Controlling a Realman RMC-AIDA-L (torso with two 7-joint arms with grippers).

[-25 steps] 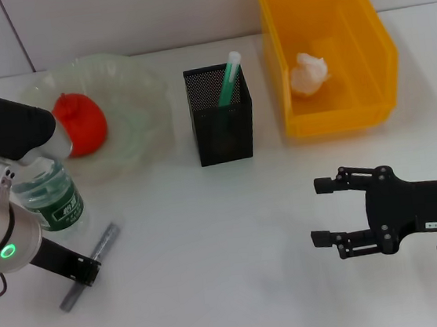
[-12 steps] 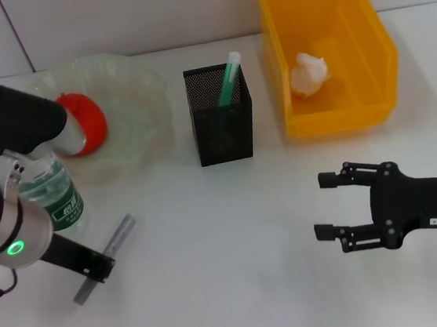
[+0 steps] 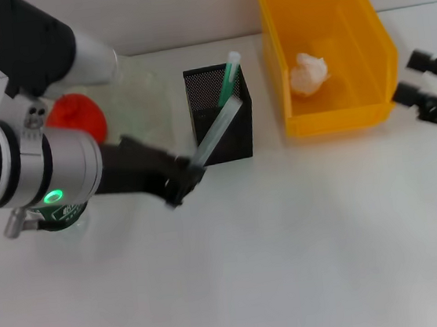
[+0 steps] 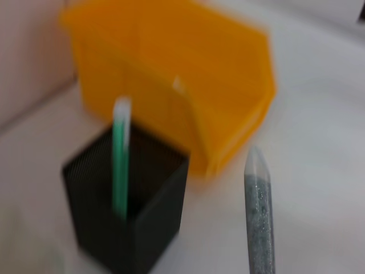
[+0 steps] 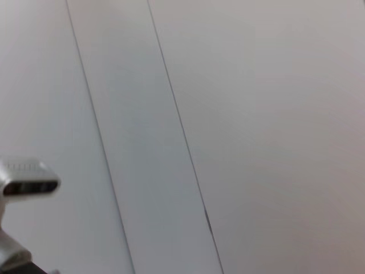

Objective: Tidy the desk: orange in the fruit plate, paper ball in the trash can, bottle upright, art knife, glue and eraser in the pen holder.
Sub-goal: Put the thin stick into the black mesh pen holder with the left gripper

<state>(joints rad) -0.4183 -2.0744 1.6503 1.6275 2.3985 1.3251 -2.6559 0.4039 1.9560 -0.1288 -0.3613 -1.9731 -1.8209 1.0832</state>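
Note:
My left gripper (image 3: 180, 184) is shut on the grey art knife (image 3: 217, 134), holding it slanted in the air with its tip at the front rim of the black mesh pen holder (image 3: 230, 142). In the left wrist view the art knife (image 4: 259, 222) hangs beside the pen holder (image 4: 137, 217). A green glue stick (image 3: 230, 74) stands inside the holder. The orange (image 3: 79, 116) lies in the fruit plate (image 3: 145, 85). The paper ball (image 3: 308, 72) rests in the yellow trash can (image 3: 340, 118). Only the bottle's label (image 3: 60, 216) shows under my left arm. The eraser is out of view. My right gripper (image 3: 411, 77) is open at the right edge.
My left arm covers much of the table's left side and part of the fruit plate. The trash can (image 4: 188, 97) stands just behind the pen holder in the left wrist view. The right wrist view shows a pale panelled surface.
My left gripper lifted the art knife off the table and swung it right, up to the pen holder. My right gripper drew back to the right edge.

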